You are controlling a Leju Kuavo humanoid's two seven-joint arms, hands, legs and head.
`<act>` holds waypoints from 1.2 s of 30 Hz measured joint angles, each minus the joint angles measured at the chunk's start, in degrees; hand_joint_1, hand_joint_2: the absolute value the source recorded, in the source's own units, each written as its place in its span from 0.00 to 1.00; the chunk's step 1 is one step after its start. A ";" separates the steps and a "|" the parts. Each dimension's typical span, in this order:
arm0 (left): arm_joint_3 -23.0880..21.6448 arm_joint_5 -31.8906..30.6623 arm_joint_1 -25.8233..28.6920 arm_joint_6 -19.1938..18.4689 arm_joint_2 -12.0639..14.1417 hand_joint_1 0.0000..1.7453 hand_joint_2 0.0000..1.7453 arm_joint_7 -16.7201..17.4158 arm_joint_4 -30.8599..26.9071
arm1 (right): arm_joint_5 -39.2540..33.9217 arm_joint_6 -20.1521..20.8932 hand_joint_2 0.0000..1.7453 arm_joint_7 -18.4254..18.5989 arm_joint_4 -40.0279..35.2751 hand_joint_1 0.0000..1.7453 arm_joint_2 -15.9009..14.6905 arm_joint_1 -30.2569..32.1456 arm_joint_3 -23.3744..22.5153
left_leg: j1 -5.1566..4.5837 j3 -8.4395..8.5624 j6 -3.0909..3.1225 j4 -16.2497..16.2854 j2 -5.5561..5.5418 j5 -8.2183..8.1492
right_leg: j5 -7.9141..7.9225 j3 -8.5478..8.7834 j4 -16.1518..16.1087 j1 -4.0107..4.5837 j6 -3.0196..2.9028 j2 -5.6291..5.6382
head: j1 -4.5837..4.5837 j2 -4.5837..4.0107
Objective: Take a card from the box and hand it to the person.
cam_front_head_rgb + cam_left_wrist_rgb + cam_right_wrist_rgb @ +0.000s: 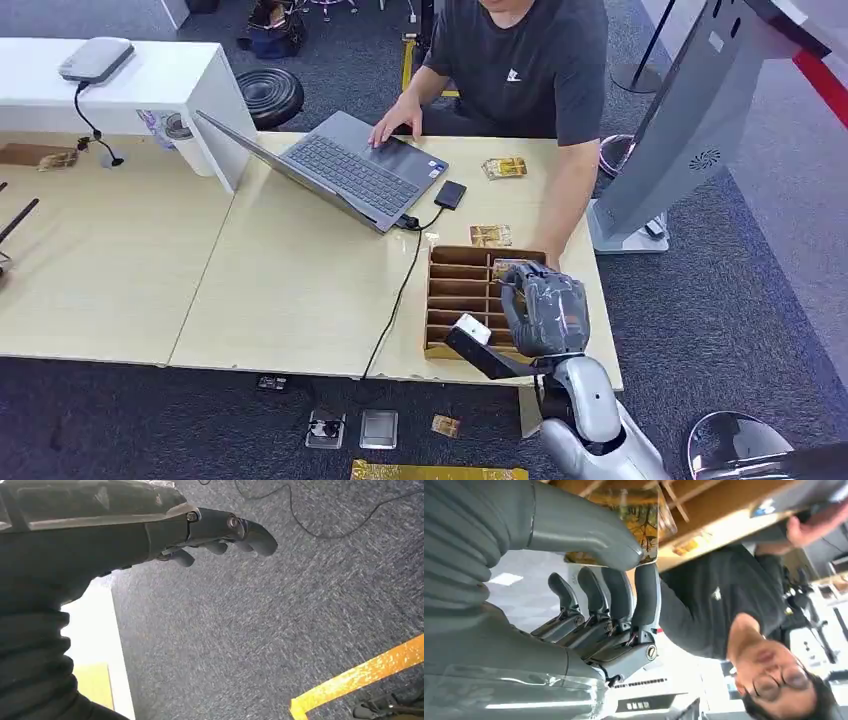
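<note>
A brown wooden box with several slots lies near the table's front edge. My right hand is over its right side and pinches a gold-patterned card between thumb and fingers. In the right wrist view the card stands clamped under the thumb of the hand, just above the box's slots. The person in a dark shirt sits behind the table, with one arm reaching down toward the box's far right corner. My left hand hangs over the carpet, fingers loosely bent, holding nothing.
An open laptop with a cable and a small black drive sits behind the box. Two loose cards lie on the table. A white cabinet stands at the back left, a grey kiosk at the right.
</note>
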 joint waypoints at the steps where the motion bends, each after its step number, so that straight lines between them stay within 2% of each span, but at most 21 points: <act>1: 0.00 0.00 0.00 0.00 0.00 0.00 1.00 -0.02 0.00 | 0.26 0.02 1.00 0.07 -0.68 0.81 -0.11 0.01 -0.02 | 0.00 0.00 0.00 0.00 0.00 0.00 | 0.00 0.00 0.00 0.00 0.00 0.00 | 0.02 0.00; 6: 0.07 0.02 0.00 0.00 0.00 0.00 1.00 -0.11 0.00 | 0.87 0.24 1.00 0.44 -3.85 0.78 -0.66 0.03 0.00 | 0.00 0.00 0.00 0.00 0.00 0.00 | 0.00 0.00 0.00 0.00 0.00 0.00 | 0.00 0.00; 13: 0.09 0.09 0.00 0.11 -0.02 0.00 1.00 -0.20 0.00 | 0.90 0.20 1.00 0.51 -6.25 0.81 -1.22 -0.06 -0.02 | 0.00 -0.01 0.00 0.00 0.00 0.00 | 0.00 0.00 0.00 0.00 0.00 0.00 | -0.04 0.00; 19: 0.07 -0.15 -0.01 0.17 -0.07 0.00 1.00 -0.74 0.00 | -3.26 -0.85 1.00 -3.03 -5.75 0.80 -1.20 -1.82 0.11 | 0.00 -0.02 0.00 0.00 0.00 0.00 | 0.00 0.01 0.00 0.00 0.00 0.00 | 0.00 0.00; 23: 0.07 -0.52 -0.08 0.17 -0.31 0.00 1.00 -1.09 -0.02 | -6.25 -2.43 1.00 -7.05 -1.55 0.85 0.11 -4.83 0.39 | 0.00 -0.02 0.00 0.00 -0.01 0.01 | 0.00 0.02 0.01 0.00 0.00 0.00 | 0.02 0.00; 26: 0.02 -0.72 -0.18 0.15 -0.50 0.00 1.00 -1.25 0.00 | -8.79 -3.63 1.00 -10.56 3.80 0.93 1.77 -7.87 1.03 | 0.00 -0.03 0.00 0.00 -0.02 0.01 | 0.00 0.02 0.02 0.00 0.00 -0.01 | -0.07 0.00; 31: -0.07 -1.73 -0.31 -0.13 -0.57 0.00 1.00 -1.62 0.00 | -12.90 -5.29 1.00 -14.62 14.36 0.96 5.05 -13.23 1.88 | 0.00 -0.05 0.00 0.00 -0.02 0.01 | 0.00 0.01 0.04 0.00 0.00 -0.01 | -0.04 0.00; 32: -0.11 -1.77 -0.33 -0.20 -0.57 0.00 1.00 -1.68 0.00 | -13.60 -5.51 1.00 -15.13 16.29 1.00 5.58 -14.32 2.08 | 0.00 -0.05 0.00 0.00 -0.02 0.01 | 0.00 0.01 0.04 0.00 0.00 -0.01 | 0.00 0.00; 33: -0.15 -1.83 -0.35 -0.20 -0.57 0.00 1.00 -1.79 0.00 | -14.34 -5.88 1.00 -15.65 18.87 0.97 6.38 -15.40 2.25 | 0.00 -0.05 0.00 0.00 -0.02 0.01 | 0.00 0.00 0.04 0.00 0.00 -0.01 | 0.00 0.00; 36: -0.48 -1.90 -0.40 -0.22 -0.57 0.00 1.00 -2.03 0.00 | -15.66 -6.93 1.00 -16.52 25.46 0.97 8.10 -18.12 2.71 | 0.00 -0.05 0.00 0.00 -0.02 0.01 | 0.00 -0.01 0.04 0.00 0.00 -0.01 | 0.02 0.00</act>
